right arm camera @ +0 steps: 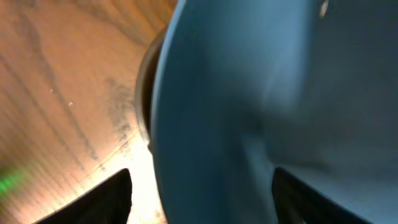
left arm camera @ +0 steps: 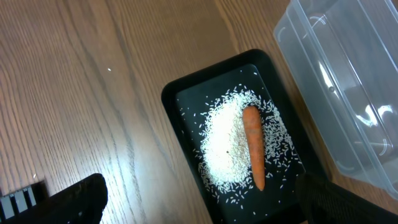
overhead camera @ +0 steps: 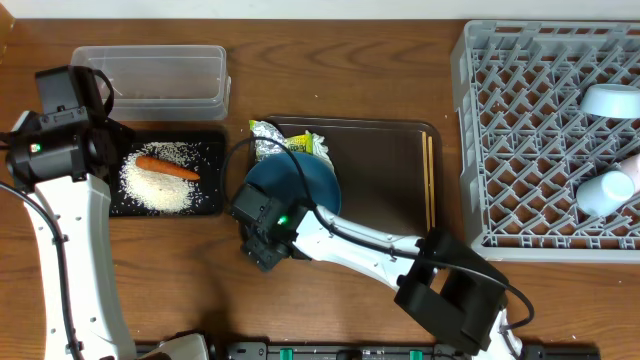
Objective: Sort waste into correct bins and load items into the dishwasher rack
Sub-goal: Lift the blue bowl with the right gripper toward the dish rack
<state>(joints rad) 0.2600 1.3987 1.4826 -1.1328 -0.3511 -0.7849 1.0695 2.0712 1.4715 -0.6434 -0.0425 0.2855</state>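
The dark blue dish [overhead camera: 300,180] lies on the left end of the brown serving tray [overhead camera: 380,170]. My right gripper [overhead camera: 262,205] is at its near-left rim. In the right wrist view the dish [right arm camera: 261,106] fills the frame and the gripper [right arm camera: 202,199] is open, one finger on each side of the rim. The silver wrapper [overhead camera: 285,140] lies behind the dish. My left gripper [left arm camera: 199,208] hangs open over the black tray [left arm camera: 186,106], which holds rice [left arm camera: 227,149] and the carrot [left arm camera: 252,143]. Chopsticks [overhead camera: 430,180] lie along the serving tray's right side.
The clear tub [overhead camera: 150,75] stands behind the black tray [overhead camera: 215,170]. The grey dishwasher rack [overhead camera: 520,130] fills the right side and holds the light blue bowl [overhead camera: 610,100] and cup [overhead camera: 607,192]. My right arm crosses the front table.
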